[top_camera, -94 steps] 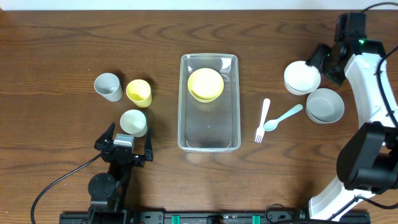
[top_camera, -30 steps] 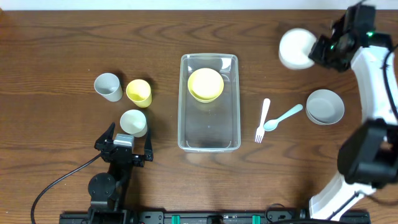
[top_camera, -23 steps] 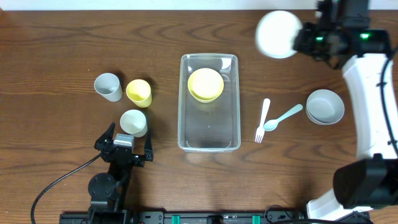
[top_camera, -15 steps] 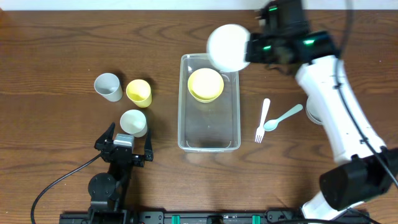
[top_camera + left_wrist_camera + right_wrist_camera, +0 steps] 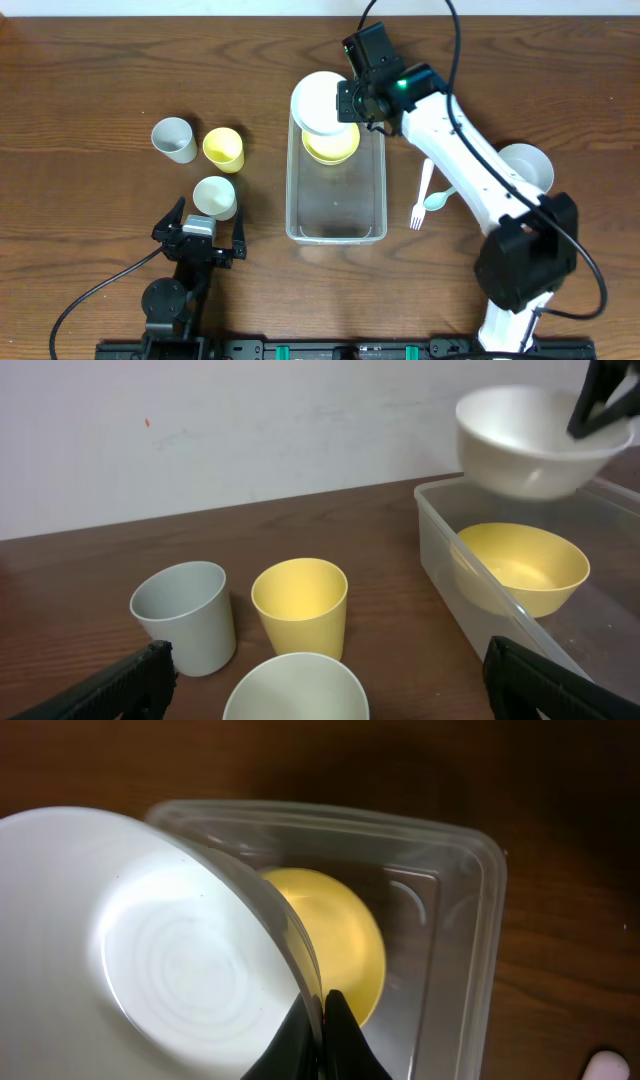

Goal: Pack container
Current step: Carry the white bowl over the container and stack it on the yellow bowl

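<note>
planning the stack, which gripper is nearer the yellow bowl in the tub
Right. The right gripper holds the white bowl just above the yellow bowl in the container; the left gripper is by the cups, outside the container.

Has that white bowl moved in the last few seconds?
Yes. The white bowl travelled left, from right of the container to above its far end, gripped by the right end effector.

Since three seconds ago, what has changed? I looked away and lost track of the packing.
The right claw took the white bowl from the right side of the table, lifted it and carried it left. It now holds the bowl by the rim over the far end of the container, above the yellow bowl. The left claw, three cups, fork, spoon and grey bowl stayed put.
</note>
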